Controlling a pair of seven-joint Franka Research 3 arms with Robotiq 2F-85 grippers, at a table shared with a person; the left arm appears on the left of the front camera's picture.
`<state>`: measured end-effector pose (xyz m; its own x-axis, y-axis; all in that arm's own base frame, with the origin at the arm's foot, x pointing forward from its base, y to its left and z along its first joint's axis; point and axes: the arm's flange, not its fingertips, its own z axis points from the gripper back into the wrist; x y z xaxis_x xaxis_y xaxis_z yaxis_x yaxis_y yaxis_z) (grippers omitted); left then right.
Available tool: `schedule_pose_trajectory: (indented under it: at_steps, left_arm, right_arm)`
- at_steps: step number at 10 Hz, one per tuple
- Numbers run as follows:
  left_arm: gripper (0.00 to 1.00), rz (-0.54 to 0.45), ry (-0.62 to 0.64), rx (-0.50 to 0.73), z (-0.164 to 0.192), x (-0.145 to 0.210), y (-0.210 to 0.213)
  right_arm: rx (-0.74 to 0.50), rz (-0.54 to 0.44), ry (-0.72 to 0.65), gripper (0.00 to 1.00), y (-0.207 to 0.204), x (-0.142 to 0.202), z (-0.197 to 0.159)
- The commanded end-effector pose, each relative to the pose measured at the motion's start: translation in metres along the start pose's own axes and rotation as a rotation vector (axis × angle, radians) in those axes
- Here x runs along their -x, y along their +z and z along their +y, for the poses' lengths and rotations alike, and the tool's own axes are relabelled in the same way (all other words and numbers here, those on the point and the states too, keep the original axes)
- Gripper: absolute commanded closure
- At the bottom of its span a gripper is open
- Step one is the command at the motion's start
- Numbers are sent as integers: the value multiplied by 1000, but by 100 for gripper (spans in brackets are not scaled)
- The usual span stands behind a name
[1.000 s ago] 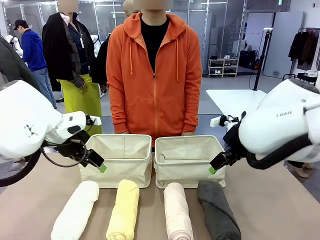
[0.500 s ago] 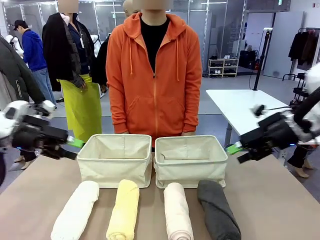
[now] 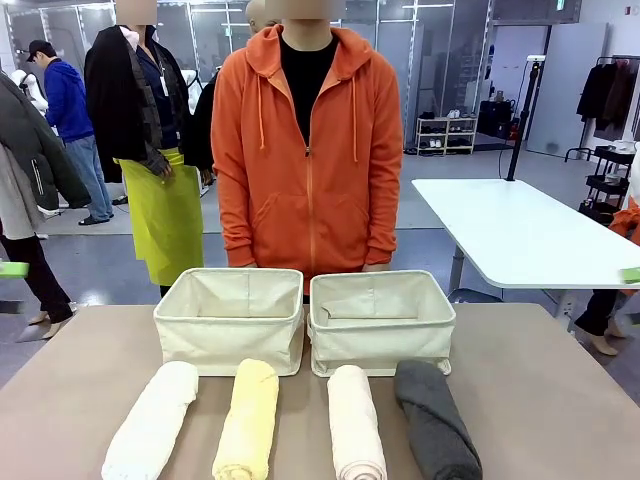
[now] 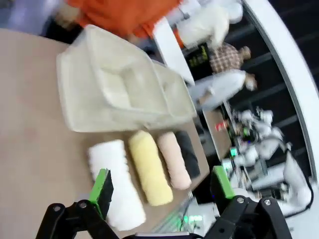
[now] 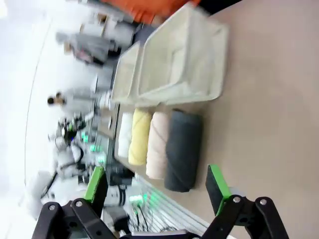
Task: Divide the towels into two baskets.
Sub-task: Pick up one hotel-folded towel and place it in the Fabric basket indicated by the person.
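**Item — towels, four rolls.** They lie in a row on the counter [image 3: 70, 380] at the 6 o'clock edge of the front view, each with its long axis running roughly 6 to 12.
- From 9 to 3 o'clock: white towel [image 3: 152, 420], yellow towel [image 3: 247, 418], pink-beige towel [image 3: 355, 422], dark grey towel [image 3: 436, 422].
- All four are rolled, and none is in a basket.
- The pink-beige and dark grey rolls lie just beside each other; the other rolls are near one another but apart.

**Receptacles.** The left basket [image 3: 230, 345] and right basket [image 3: 380, 348] are cream canvas. They stand side by side just to 12 o'clock of the row, inner walls just beside each other. Nothing shows inside either.

**Fingers.** The left fingers [image 4: 103, 186] are spread wide with nothing between them, off the 9 o'clock side. The right fingers [image 5: 215, 181] are likewise spread and empty, off the 3 o'clock side. The front view shows a green sliver at each side edge, probably a pad tip, though too little shows to be sure.

**Change.** A second ago both arms stood in over the counter, fingertips close to the baskets' outer walls. Half a second ago they were drawing outward. Now they have swung out past the counter's sides. Towels and baskets lie exactly as they did.

**Reading.** Nothing is sorted yet, and all four rolls remain to be placed. The withdrawal leaves the row open to the person [image 3: 308, 170] in the orange hoodie at 12 o'clock behind the baskets — or it may simply reset the arms before a first reach. An even split would be two rolls per basket.
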<state>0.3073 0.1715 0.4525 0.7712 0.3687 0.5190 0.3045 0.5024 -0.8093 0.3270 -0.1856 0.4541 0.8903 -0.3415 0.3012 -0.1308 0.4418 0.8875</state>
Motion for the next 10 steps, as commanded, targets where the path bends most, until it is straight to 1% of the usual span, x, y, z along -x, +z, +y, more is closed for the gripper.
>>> schedule_pose_trajectory:
  at_steps: [1,2,3,4,5,6,10]
  left_arm:
    - [0,-164,30,-78,3,46,54]
    - [0,-205,59,-121,8,57,76]
    - [0,-216,77,-145,11,62,83]
    - [0,-207,69,-143,10,60,80]
    - [0,-183,52,-142,5,53,69]
    - [0,-243,85,-158,26,27,116]
    - [0,-243,85,-158,26,27,116]
  right_arm:
    - [9,-194,-89,0,57,20,-9]
    - [22,-259,-111,0,86,34,-13]
    - [32,-315,-126,0,105,44,-15]
    - [42,-299,-119,0,105,45,-13]
    - [48,-282,-102,0,111,36,-28]
    - [48,-282,-102,0,111,36,-28]
    - [48,-282,-102,0,111,36,-28]
